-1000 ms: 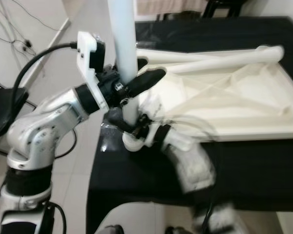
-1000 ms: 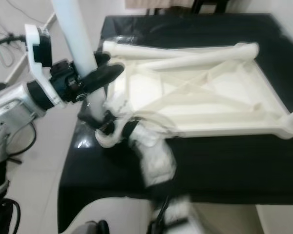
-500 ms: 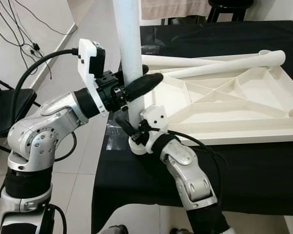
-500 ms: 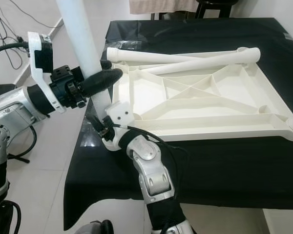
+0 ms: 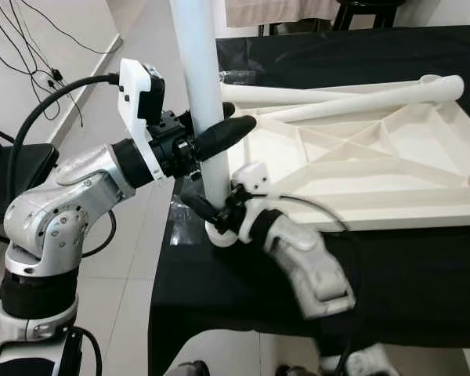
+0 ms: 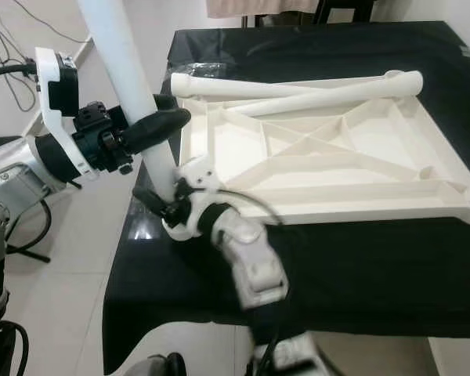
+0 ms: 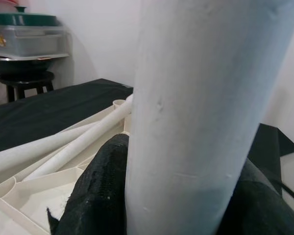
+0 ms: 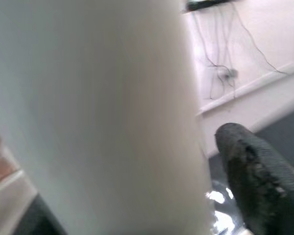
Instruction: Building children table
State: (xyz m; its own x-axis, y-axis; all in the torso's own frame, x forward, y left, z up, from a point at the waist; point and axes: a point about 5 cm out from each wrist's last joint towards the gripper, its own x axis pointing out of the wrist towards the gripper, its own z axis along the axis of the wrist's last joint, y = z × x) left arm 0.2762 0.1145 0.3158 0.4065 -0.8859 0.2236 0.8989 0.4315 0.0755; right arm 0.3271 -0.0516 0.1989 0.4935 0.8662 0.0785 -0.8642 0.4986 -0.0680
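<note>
A white table leg [image 5: 202, 102] stands upright at the near-left corner socket [image 5: 219, 233] of the upside-down white table top [image 5: 392, 215]. My left gripper [image 5: 233, 121] is shut on the leg about halfway up, one black finger [image 7: 95, 191] on each side. At the foot of the leg, just above the socket, my right gripper [image 5: 211, 211] is open around it; its finger [image 8: 257, 171] stands clear of the leg. The right forearm [image 5: 309, 258] is blurred. Two loose white legs [image 6: 298, 82] lie across the far side of the table top.
The table top rests on a black-covered table [image 5: 423, 290] whose left edge runs just beside the socket. A black chair [image 5: 16, 168] and floor cables [image 5: 31, 47] are to the left. A clear plastic bag [image 5: 235, 76] lies by the far-left corner.
My right forearm has swung out to the right and now blurs, while its gripper stays at the foot of the leg. The left gripper keeps its hold. The camera shifted slightly.
</note>
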